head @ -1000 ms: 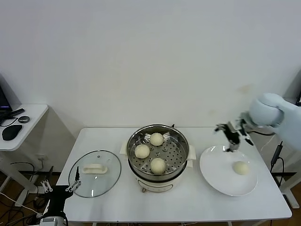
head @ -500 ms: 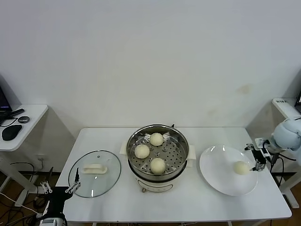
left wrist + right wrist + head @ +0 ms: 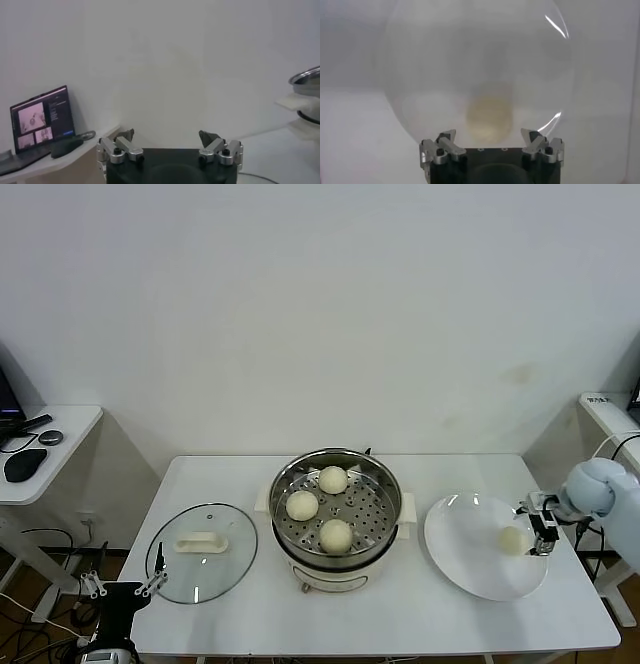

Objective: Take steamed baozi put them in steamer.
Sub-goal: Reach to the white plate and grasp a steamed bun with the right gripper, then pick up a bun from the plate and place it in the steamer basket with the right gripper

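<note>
- Baozi [image 3: 489,118] on plate: sits straight ahead of the right gripper [image 3: 491,141] in the right wrist view, between the lines of the two spread fingers [image 3: 446,140] but beyond their tips; no contact visible.
- Right gripper in head view [image 3: 541,529]: low at the plate's outer edge, just beside the same baozi [image 3: 513,540]; jaws stand wide apart, holding nothing.
- Right arm pose: reaches in from the right side of the table, gripper pointing nearly straight down at the plate's edge beside the bun.
- Right wrist view only: plate [image 3: 420,75] appears as a large pale disc with a bright glint on the rim; the bun's position relative to the finger gap is readable here, not from the head view.
- Head view only: steamer [image 3: 336,479] at table centre, three baozi on its perforated tray, one at the back [image 3: 333,479], one at the left [image 3: 302,505], one at the front [image 3: 336,535].
- Glass lid [image 3: 202,564] with white handle lies flat on the table [image 3: 420,624], left of the steamer, apart from it.
- Left gripper [image 3: 122,587]: parked well above table height, off the front-left corner of the table, in front of the lid's edge.
- Left wrist view: left gripper [image 3: 170,145] fingers spread, empty; steamer rim [image 3: 306,79] far off at one side, laptop [image 3: 41,119] on a side desk at the other.
</note>
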